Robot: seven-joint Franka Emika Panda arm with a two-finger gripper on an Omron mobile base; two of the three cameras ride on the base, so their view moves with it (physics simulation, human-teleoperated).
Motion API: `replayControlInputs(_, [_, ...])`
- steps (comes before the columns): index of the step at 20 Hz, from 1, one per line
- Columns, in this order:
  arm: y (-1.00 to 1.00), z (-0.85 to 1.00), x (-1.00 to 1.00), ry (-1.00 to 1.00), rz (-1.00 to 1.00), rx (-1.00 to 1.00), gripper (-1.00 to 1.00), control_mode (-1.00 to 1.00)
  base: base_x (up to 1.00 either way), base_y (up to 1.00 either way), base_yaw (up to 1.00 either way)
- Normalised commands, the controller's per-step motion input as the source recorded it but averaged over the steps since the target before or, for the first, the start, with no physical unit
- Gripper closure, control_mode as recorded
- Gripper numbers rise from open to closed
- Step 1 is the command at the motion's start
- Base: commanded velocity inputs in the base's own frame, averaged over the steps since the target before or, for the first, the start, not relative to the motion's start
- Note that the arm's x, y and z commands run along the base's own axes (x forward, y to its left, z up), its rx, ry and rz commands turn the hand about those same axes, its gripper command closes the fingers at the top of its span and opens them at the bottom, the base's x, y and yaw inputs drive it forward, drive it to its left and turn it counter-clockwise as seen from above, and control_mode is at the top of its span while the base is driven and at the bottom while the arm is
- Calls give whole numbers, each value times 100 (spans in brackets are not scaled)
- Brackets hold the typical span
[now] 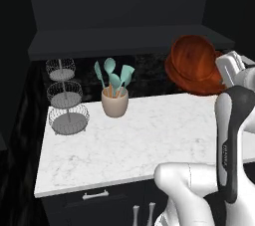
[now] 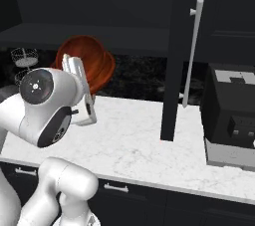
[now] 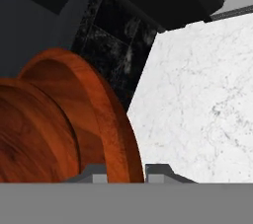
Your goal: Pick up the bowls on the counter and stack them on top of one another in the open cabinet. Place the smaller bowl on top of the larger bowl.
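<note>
Two nested glossy reddish-brown bowls (image 1: 194, 63), the smaller inside the larger, hang in the air, tipped on edge, above the back right of the white marble counter (image 1: 149, 135). My gripper (image 3: 126, 171) is shut on the larger bowl's rim (image 3: 111, 119), with one fingertip on each side. The bowls are in front of the dark shelf ledge (image 1: 124, 38) of the open black cabinet. In the right base view my arm partly covers them.
A beige cup of teal utensils (image 1: 115, 101) and a three-tier wire stand (image 1: 64, 95) stand at the counter's back left. An open dark cabinet door (image 2: 174, 70) with a long pale handle (image 2: 193, 51) juts out on the right, beside a black appliance (image 2: 231, 115).
</note>
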Motion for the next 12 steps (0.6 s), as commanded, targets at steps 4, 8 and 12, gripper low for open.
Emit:
replayControlInputs(4, [14, 89, 30, -16, 0, 0, 100, -100, 0, 0, 0])
replayControlInputs(8, [9, 27, 100, 0, -3, 0, 100, -100, 0, 0, 0])
replayControlInputs(12, [6, 14, 100, 1, -6, 0, 100, -100, 0, 0, 0])
